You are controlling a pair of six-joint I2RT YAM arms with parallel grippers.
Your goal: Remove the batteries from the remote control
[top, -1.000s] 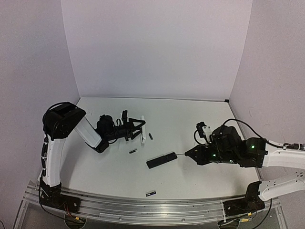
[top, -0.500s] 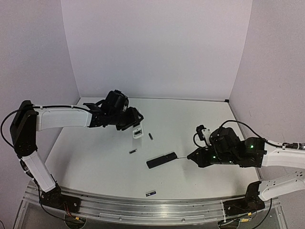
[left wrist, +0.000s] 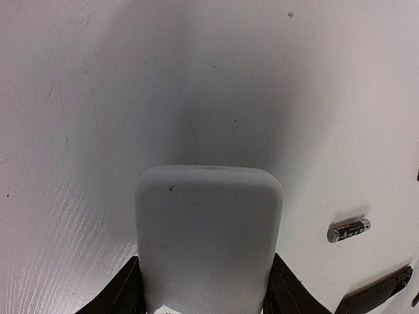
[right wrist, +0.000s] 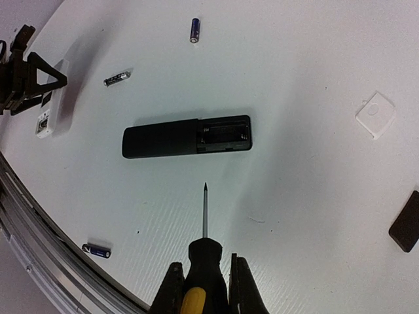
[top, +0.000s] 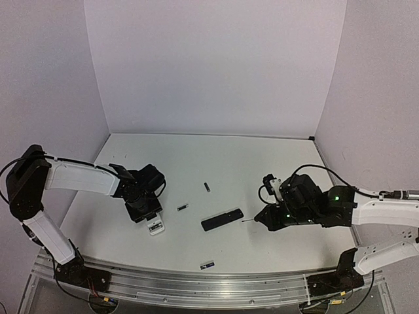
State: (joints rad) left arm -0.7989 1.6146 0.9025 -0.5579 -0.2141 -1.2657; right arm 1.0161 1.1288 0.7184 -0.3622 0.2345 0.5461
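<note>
My left gripper (top: 146, 210) is shut on a white remote control (top: 156, 226) at the table's front left; in the left wrist view the white remote (left wrist: 209, 229) fills the space between both fingers (left wrist: 121, 291). A black remote control (right wrist: 186, 136) lies mid-table with its battery bay (right wrist: 226, 133) uncovered. Three loose batteries (right wrist: 195, 29) (right wrist: 117, 78) (right wrist: 97, 250) lie on the table around it. My right gripper (right wrist: 204, 291) is shut on a screwdriver (right wrist: 204, 258) with a yellow-and-black handle, its tip a short way from the black remote.
A small flat black cover (right wrist: 407, 222) and a white square piece (right wrist: 376, 114) lie to the right of the black remote. The metal rail (top: 196, 288) runs along the table's front edge, with one battery (top: 207, 265) close to it. White walls enclose the table.
The left arm swung from the back middle to the front left and lowered the white remote toward the table. The right gripper with the screwdriver barely shifted.
</note>
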